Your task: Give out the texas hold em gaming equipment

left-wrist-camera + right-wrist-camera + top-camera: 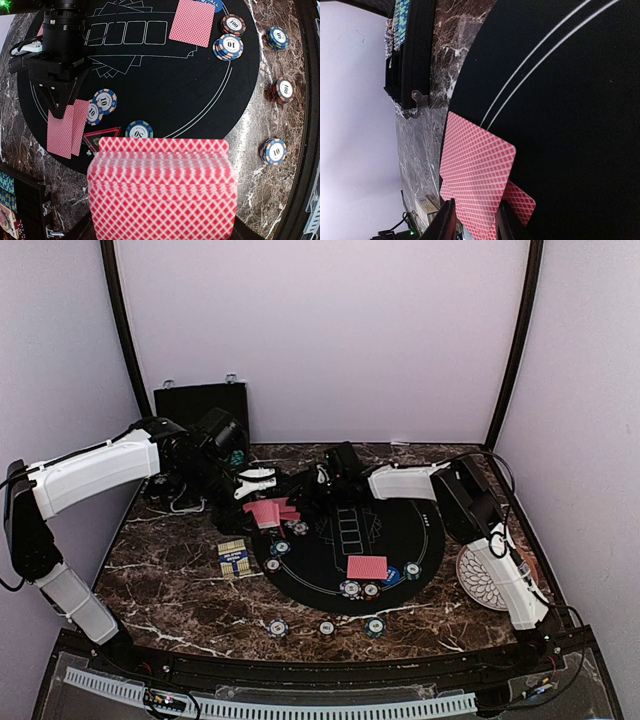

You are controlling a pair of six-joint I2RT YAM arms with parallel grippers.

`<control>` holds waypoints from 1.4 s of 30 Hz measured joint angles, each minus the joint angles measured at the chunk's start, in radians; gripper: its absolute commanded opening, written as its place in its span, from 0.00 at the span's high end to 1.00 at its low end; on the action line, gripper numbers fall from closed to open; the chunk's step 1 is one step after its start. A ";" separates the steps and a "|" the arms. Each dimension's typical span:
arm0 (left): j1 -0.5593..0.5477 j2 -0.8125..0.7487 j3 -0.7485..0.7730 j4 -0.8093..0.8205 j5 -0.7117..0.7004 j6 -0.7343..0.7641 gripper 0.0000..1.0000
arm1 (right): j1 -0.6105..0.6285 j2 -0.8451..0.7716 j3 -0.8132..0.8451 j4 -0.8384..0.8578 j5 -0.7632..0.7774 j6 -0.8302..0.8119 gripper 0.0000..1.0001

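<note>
My left gripper (161,235) is shut on a deck of red-backed playing cards (161,192), held over the left back edge of the black round mat (400,540). My right gripper (474,222) hangs low over the mat's left rim with its fingers (445,222) apart. A dealt card (477,160) lies flat between them on top of another card (522,202). The top view shows this pile (270,512) just left of the right gripper (305,495). A second pair of cards (367,567) lies at the mat's near side. Poker chips (104,101) and a triangle marker (100,137) sit beside the pile.
More chips (327,628) stand in a row on the marble near the front edge. A card box (233,558) lies left of the mat. The white plate (485,575) is at the right, and the open black case (200,400) stands at the back left.
</note>
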 measured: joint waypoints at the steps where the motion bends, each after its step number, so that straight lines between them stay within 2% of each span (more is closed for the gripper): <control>1: 0.000 0.000 0.000 0.000 0.000 0.000 1.00 | -0.002 0.000 0.004 -0.010 0.001 -0.011 0.65; 4: 0.000 0.000 0.000 -0.001 0.000 0.000 1.00 | -0.004 -0.007 0.005 -0.023 0.005 -0.036 0.61; 9: 0.000 0.000 0.001 -0.010 0.000 0.000 1.00 | -0.006 -0.055 -0.027 -0.085 0.037 -0.088 0.48; 17: 0.000 0.000 0.001 -0.016 0.000 0.000 1.00 | -0.006 -0.269 -0.236 -0.121 0.089 -0.152 0.34; 22: 0.000 -0.001 0.002 -0.016 0.001 0.000 1.00 | 0.001 -0.468 -0.449 -0.014 0.066 -0.126 0.29; 29: 0.000 -0.001 0.013 -0.017 0.003 0.000 1.00 | 0.072 -0.647 -0.676 0.217 -0.024 -0.016 0.26; 34: 0.000 -0.001 0.022 -0.016 0.005 0.000 1.00 | 0.129 -0.669 -0.751 0.330 -0.069 0.057 0.24; 42: 0.000 -0.001 0.035 -0.017 0.008 -0.001 1.00 | 0.164 -0.666 -0.758 0.438 -0.101 0.134 0.22</control>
